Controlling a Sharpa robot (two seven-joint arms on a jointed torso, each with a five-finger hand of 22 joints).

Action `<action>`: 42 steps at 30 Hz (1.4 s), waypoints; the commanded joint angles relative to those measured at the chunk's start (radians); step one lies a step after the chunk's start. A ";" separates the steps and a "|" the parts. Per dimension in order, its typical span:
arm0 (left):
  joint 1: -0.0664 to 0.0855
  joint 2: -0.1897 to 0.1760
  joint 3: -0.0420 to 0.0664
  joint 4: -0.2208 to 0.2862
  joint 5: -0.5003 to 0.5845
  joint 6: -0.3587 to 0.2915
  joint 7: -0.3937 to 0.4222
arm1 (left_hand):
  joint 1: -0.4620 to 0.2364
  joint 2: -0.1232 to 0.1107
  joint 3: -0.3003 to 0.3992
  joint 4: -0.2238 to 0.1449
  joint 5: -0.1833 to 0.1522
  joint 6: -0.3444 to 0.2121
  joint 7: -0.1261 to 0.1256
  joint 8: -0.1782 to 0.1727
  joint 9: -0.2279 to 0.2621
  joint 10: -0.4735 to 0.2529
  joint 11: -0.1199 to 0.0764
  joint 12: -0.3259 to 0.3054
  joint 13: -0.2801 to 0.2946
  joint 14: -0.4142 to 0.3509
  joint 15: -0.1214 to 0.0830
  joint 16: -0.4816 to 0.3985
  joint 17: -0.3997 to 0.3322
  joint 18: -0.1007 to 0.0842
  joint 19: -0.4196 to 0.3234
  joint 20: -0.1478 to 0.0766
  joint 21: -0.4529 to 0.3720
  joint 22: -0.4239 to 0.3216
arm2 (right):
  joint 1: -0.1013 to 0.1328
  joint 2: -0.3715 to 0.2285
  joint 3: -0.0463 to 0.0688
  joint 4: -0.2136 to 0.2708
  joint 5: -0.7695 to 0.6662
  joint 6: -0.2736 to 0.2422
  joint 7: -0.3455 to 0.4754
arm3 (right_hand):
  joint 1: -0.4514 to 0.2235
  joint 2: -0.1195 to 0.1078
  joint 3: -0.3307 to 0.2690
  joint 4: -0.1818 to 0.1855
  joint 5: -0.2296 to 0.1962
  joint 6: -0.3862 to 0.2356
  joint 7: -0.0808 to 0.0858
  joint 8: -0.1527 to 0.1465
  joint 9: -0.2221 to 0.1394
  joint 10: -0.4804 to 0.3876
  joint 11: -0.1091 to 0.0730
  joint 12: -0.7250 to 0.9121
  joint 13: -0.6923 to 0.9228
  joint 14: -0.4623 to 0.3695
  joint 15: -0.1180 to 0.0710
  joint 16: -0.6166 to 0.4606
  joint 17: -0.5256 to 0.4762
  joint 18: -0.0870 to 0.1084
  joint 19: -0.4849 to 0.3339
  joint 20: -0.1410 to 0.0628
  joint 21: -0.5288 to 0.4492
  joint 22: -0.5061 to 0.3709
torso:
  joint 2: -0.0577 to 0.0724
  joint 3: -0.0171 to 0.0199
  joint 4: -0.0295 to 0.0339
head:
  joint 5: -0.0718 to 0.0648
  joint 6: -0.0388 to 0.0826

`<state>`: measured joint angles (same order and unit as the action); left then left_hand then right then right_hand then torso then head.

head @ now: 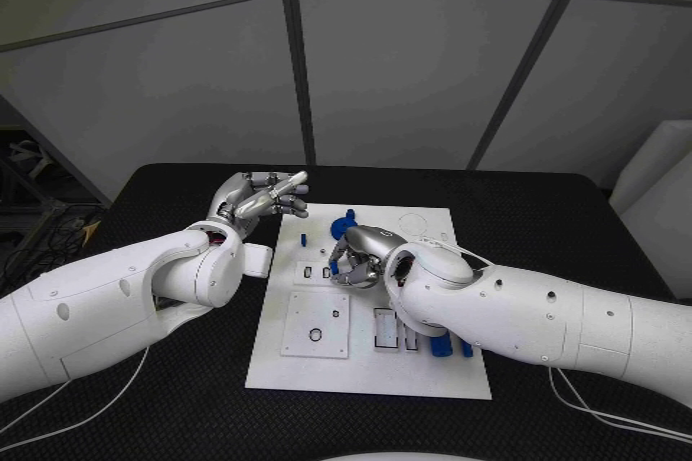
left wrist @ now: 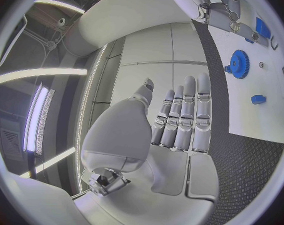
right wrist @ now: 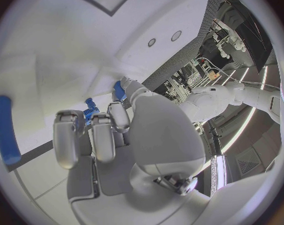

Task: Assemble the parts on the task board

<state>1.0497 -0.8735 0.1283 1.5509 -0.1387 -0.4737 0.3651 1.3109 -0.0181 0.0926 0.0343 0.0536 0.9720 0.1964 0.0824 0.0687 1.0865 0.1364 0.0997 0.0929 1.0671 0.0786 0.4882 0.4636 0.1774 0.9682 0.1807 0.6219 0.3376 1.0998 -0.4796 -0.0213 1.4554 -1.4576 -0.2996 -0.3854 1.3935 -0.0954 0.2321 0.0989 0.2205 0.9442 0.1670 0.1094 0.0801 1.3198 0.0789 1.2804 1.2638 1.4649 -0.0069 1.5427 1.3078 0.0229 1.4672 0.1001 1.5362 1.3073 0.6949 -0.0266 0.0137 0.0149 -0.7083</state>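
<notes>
White task board [head: 433,376] lay at the middle of the black bench [head: 577,221], long side running away from the robot. Left robot hand [head: 264,196] hovered above the bench just beside the board's far left corner, holding nothing, fingers [left wrist: 184,116] straight, side by side and apart from the thumb. Right robot hand [head: 361,257] hung over the board's middle, fingers [right wrist: 94,135] curled downward toward the plate. Small blue part [right wrist: 119,91] seen at its fingertips in the right wrist view, close against the thumb; whether actually pinched or merely touched could not be told. Blue gear [left wrist: 239,64] lay on the far part of the board, just beyond the right robot hand. Small blue block [left wrist: 258,99] lay on the board near its left edge, apart from the gear. Several blue pegs [head: 447,347] stood or lay in a row near the board's right side, partly hidden under the right forearm. Long blue piece [right wrist: 5,129] lay on the board beside the right robot hand. White square plate [head: 316,325] with a small ring sat on the near left part of the board.
</notes>
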 commanded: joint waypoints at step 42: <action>0.044 0.003 0.001 -0.033 -0.751 0.372 -0.772 | -0.151 0.039 -0.089 0.124 -0.001 0.131 -0.124 0.195 0.211 0.328 -0.149 1.173 1.119 0.464 -0.145 0.983 0.972 -0.122 0.461 -0.133 0.808 0.966 | 0.119 -0.296 0.065 0.037 0.465 -0.046 0.485 | 0.086 -0.041 0.024 0.049 0.026 0.015 -0.023 0.025 -0.011 -0.179 -0.013 -0.841 -0.742 -0.171 -0.007 -0.983 -0.676 0.162 -0.364 -0.009 -0.835 -0.839 | -0.054 0.0213 -0.0156 | 0.042 -0.009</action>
<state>1.0890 -0.8750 0.1285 1.5208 -0.6962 -0.2469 -0.2114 1.1593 0.0145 0.0019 0.1538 0.0498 1.1162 0.0697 0.2637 0.2608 1.4158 -0.0042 1.2456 1.1808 1.4670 -0.0605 1.4642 1.3085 0.0455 1.4245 0.0498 1.4206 1.2873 1.2141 -0.7744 0.0428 1.4998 -1.0942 -0.3869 0.0680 1.4827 -0.1250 0.2509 0.1468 0.2494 0.9540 0.1441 0.1381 0.0701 1.1320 0.0640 0.4597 0.5379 1.2884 -0.0155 0.5813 0.6412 0.1792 1.0970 0.0936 0.7165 0.4794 0.6534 -0.0111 0.0009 0.0538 -0.7143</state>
